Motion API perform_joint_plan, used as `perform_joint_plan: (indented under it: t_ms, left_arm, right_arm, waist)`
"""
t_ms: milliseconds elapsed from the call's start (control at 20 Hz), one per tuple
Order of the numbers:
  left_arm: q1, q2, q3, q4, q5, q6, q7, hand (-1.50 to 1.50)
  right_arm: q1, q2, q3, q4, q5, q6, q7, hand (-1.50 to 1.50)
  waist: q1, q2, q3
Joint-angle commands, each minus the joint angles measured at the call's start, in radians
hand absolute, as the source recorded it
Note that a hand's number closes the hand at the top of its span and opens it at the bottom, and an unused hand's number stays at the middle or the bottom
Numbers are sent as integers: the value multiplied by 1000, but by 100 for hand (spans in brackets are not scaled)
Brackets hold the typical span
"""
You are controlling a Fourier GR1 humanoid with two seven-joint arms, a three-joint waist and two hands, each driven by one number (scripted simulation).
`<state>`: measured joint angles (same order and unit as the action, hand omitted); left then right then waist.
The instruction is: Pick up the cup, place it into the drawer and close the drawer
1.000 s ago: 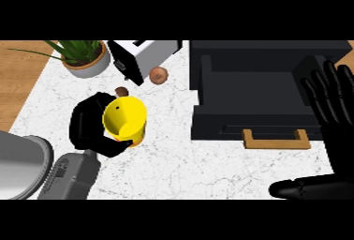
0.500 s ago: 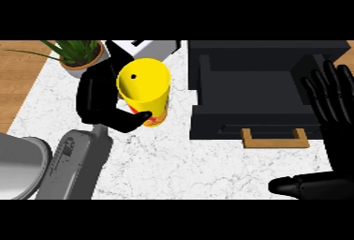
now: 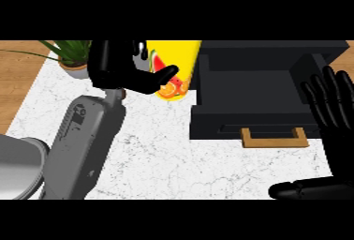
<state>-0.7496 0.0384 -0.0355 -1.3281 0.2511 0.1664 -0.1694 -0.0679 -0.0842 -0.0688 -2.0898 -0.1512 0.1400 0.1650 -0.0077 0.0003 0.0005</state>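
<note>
The yellow cup (image 3: 174, 65) hangs above the table (image 3: 166, 154), just left of the open black drawer (image 3: 262, 93), long axis near upright. The left hand (image 3: 121, 70) curls its fingers (image 3: 162, 75) round it. The right hand (image 3: 335, 122) rests open at the right edge.

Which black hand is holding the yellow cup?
The left hand, curled round the yellow cup. The right hand stands open by the drawer, holding nothing.
</note>
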Motion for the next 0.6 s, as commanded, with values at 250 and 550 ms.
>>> perform_joint_plan:
  t_ms: [250,550]
  left_arm:
    - [-251,-35,17,210,-39,70,68,150]
    - [-314,-38,-114,418,17,174,-62,150]
  right_arm:
    - [7,-6,-3,-29,-18,0,38,-150]
    - [-27,-29,-37,30,-29,24,-6,-150]
  waist:
    - [-8,1,0]
    - [-19,4,0]
